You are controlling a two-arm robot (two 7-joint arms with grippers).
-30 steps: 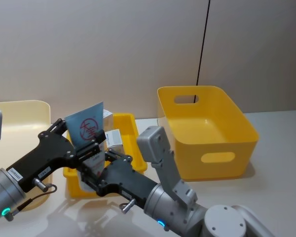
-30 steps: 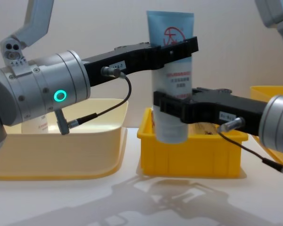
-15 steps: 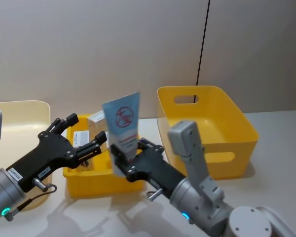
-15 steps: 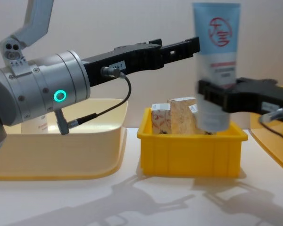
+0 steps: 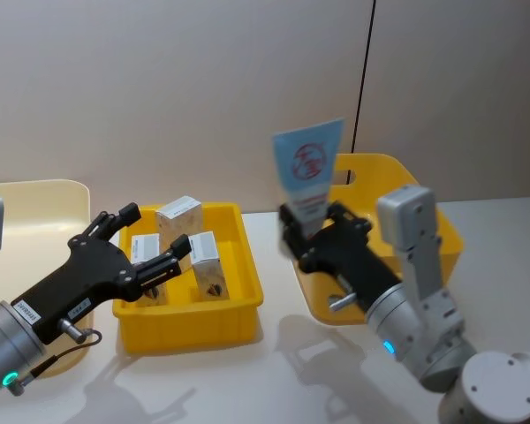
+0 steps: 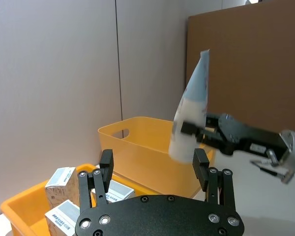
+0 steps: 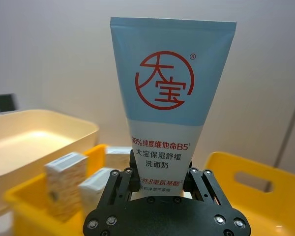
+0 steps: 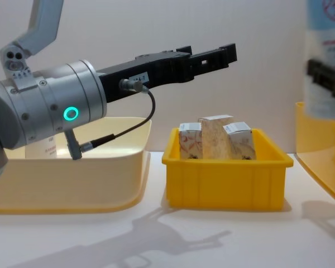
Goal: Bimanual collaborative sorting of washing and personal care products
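- The small yellow tray [image 5: 185,325] sits on a pale table [image 5: 274,375] in front of a plain wall.
- A cream tub [image 5: 35,212] stands to the tray's left. A bigger yellow bin [image 5: 375,172] with cut-out handles stands to its right.
- In the head view the right arm and what it carries cover the side of the big bin that faces the tray.
- In the chest view the left arm's grey body hides much of the cream tub. A pale thing with red print [image 8: 49,146] shows just over the tub's rim, too hidden to name.
- The tray holds three cartons [image 5: 205,254], beige and patterned with white tops, standing close together.
- I cannot tell whether anything lies in the big bin.
- The left gripper [image 5: 155,231] hangs above the tray, its jaws spread wide with nothing between them. Its fingers [image 5: 178,247] partly cover the carton on the tray's left side.
- The right gripper [image 5: 311,221] is up in the air to the tray's right, at the big bin's tray-side wall. It is clamped on the narrow lower end of the tube [image 5: 307,168].
- The tube is light blue above and white below, with a flat crimped end on top. It has a red ring logo and rows of red text, and it leans slightly.
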